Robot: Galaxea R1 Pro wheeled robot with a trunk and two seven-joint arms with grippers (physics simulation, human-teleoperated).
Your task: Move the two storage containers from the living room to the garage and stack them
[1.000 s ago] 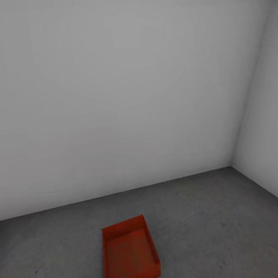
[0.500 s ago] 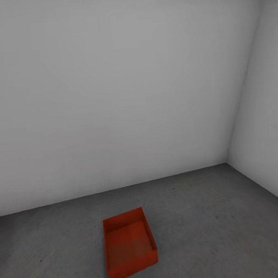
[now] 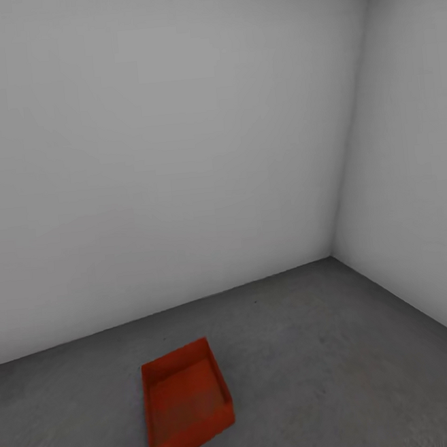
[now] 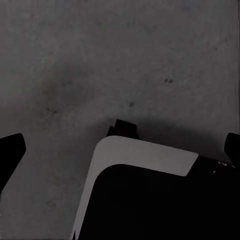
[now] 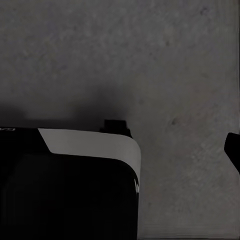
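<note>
One orange-red storage container [image 3: 186,401] sits open side up on the dark grey garage floor [image 3: 316,337], low and left of centre in the head view, turned a little off the wall line. It is empty and nothing touches it. My left gripper [image 4: 121,148] hangs over bare floor, its black fingertips [image 4: 11,150] spread to both edges of the left wrist view with nothing between them. In the right wrist view one black fingertip [image 5: 234,148] of my right gripper [image 5: 120,145] stands at the far edge, and that gripper also holds nothing.
Two plain white walls meet in a corner [image 3: 333,257] behind and to the right of the container. My own white-edged black body [image 4: 145,155] lies under both wrist cameras, over grey concrete floor [image 5: 165,60].
The whole head view has shifted, so the camera moved: the corner and the container sit further left than before. The container itself stays put on the floor.
</note>
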